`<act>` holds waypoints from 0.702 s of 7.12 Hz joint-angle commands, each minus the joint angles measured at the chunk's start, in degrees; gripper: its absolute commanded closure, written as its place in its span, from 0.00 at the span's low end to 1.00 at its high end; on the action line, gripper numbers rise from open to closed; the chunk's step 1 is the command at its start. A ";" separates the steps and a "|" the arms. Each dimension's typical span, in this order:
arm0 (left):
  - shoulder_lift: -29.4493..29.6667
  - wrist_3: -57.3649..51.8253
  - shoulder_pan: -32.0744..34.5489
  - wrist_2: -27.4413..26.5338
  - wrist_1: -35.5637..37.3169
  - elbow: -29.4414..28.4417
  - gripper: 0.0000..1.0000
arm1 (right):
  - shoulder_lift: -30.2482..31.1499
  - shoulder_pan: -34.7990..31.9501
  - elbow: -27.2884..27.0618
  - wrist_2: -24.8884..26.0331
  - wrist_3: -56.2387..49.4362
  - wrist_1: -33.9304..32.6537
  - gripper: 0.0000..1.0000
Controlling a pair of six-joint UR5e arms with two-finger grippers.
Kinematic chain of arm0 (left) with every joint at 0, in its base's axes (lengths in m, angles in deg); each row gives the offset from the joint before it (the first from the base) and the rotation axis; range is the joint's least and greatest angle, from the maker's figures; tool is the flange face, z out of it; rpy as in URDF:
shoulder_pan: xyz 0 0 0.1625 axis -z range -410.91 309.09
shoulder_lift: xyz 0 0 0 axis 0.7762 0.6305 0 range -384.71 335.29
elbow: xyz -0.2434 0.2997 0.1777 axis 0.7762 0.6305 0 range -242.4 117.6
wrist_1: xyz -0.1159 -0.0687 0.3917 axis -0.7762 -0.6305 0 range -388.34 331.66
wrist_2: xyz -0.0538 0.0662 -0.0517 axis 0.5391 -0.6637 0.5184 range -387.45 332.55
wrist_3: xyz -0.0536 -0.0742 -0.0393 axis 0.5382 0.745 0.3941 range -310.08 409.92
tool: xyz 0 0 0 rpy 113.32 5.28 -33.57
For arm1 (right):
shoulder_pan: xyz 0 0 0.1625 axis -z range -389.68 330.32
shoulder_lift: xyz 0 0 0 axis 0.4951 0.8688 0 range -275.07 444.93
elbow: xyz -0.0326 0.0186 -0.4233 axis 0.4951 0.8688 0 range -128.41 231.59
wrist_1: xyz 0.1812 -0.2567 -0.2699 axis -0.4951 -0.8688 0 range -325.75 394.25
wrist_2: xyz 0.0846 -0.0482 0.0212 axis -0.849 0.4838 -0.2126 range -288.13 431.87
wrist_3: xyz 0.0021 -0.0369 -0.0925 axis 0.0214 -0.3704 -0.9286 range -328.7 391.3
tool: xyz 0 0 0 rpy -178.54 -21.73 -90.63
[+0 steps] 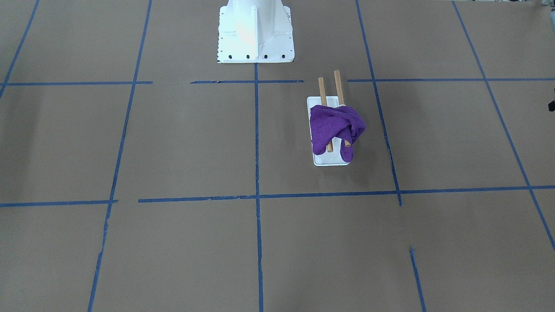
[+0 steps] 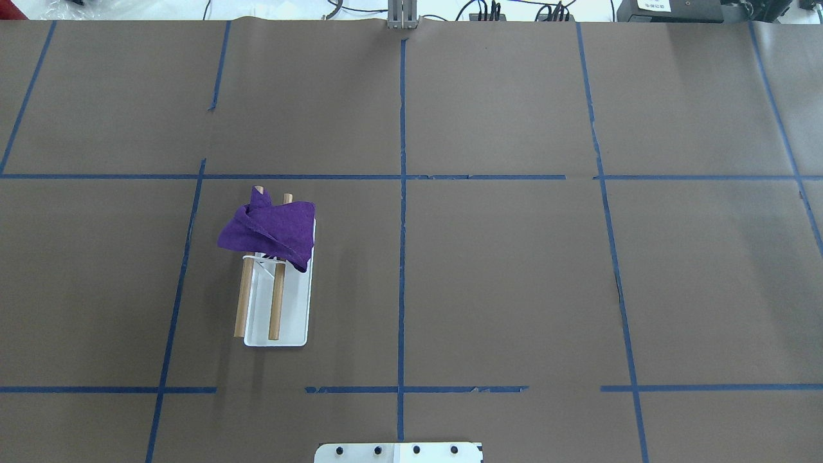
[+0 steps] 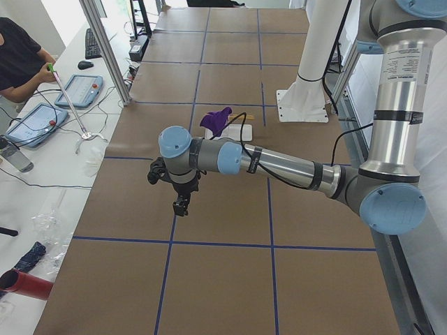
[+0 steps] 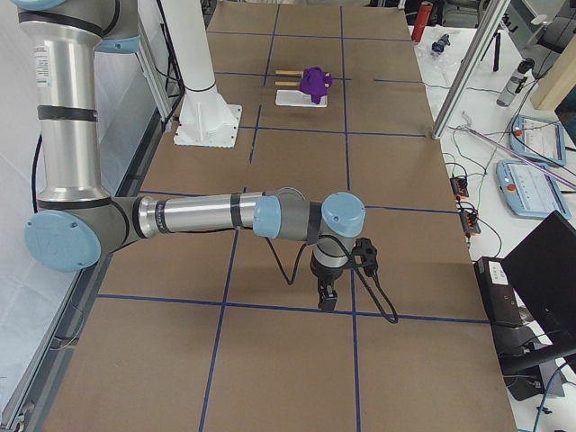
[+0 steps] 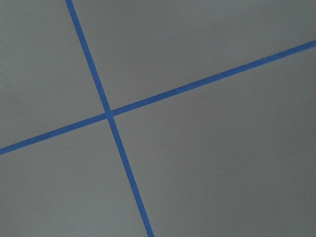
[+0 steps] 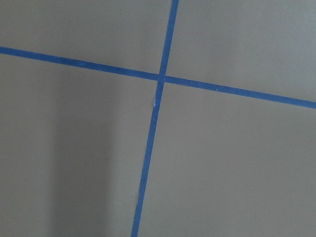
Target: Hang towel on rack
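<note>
Simply one towel point(image 2: 270, 225), one rack point(image 2: 292, 321), two dowels point(image 2: 277, 302) (left gripper point(image 3: 181, 206), right gripper point(image 4: 328, 299): opening indiscernible)

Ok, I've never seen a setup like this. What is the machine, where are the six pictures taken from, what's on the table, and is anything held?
The machine is two robot arms, each ending in a two-finger gripper; the white pedestal is its base. Two pictures look down on the table, one from across it, one from behind the robot. Two look along it from either end; there the left gripper and the right gripper hang over bare brown paper. The last two are wrist cameras, showing only paper and blue tape. On the table stands the rack, with the purple towel bunched over both dowels at one end. Nothing appears to be held; whether the jaws are open I cannot tell.
</note>
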 commanded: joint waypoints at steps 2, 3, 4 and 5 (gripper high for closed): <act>0.80 1.43 0.33 0.19 -0.24 -0.69 0.00 | 2.27 -1.88 -0.80 -0.56 -0.92 0.16 0.00; 0.19 1.52 0.33 -0.07 -0.32 -0.86 0.00 | 2.54 -1.98 -1.85 -0.21 -1.27 0.16 0.00; 0.19 1.69 0.33 0.10 -0.67 -0.86 0.00 | 2.46 -1.98 -1.86 -0.12 -1.27 0.07 0.00; 0.80 1.52 0.33 -0.07 -0.50 -0.78 0.00 | 2.46 -1.98 -1.95 -0.56 -1.19 0.07 0.00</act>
